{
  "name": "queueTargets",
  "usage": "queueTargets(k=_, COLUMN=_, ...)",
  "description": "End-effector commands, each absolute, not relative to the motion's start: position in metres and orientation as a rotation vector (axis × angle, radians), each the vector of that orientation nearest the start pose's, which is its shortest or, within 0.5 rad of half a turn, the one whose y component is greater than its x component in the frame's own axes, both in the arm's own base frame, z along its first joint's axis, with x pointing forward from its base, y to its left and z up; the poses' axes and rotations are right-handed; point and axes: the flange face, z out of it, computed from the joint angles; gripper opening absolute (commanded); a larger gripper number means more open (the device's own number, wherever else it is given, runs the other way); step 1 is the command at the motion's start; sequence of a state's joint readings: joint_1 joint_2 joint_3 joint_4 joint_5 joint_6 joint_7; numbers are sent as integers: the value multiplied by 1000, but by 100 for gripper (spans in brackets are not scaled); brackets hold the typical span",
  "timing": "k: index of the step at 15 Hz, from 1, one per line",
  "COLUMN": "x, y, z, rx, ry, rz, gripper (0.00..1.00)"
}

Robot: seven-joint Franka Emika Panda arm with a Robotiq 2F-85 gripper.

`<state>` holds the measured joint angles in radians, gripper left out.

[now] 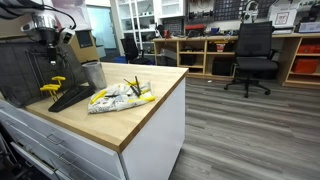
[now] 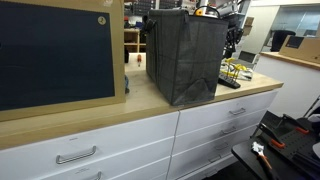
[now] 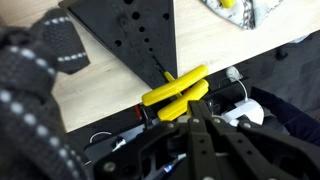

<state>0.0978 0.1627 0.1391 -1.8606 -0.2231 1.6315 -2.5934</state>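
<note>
1. Two yellow-handled tools lie at the near edge of the wooden surface (image 3: pixel 90 100), well below the tips of the hand (image 3: pixel 192 108). A black triangular plate (image 3: pixel 140 35) with holes sits at their 12 o'clock.
2. The wrist view alone shows the two tools' yellow handles side by side and the plate's holes. A crumpled cloth (image 3: pixel 235 10) peeks in at 1 o'clock.
3. In an exterior view the tools are small yellow shapes under the hand (image 1: pixel 48 62). The cloth (image 1: pixel 120 97) lies at their 3 o'clock and a metal cup (image 1: pixel 92 73) at 1 o'clock.
4. In an exterior view a tall gray bag (image 2: pixel 185 55) blocks most of the arm.
5. The arm comes down from above beside the bag, hand pointing at the surface. The hand is closed. It neither pinches nor touches the handles.
</note>
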Motion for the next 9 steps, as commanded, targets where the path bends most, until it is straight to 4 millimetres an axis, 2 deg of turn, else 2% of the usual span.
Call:
queueTargets(k=1, x=540, y=115, z=395, rx=379, ry=3381, rz=-540, gripper=0)
queueTargets(k=6, x=537, y=125, z=386, rx=327, ry=3410, rz=-537, gripper=0)
queueTargets(k=9, x=539, y=117, z=386, rx=338, ry=3414, rz=-537, gripper=0)
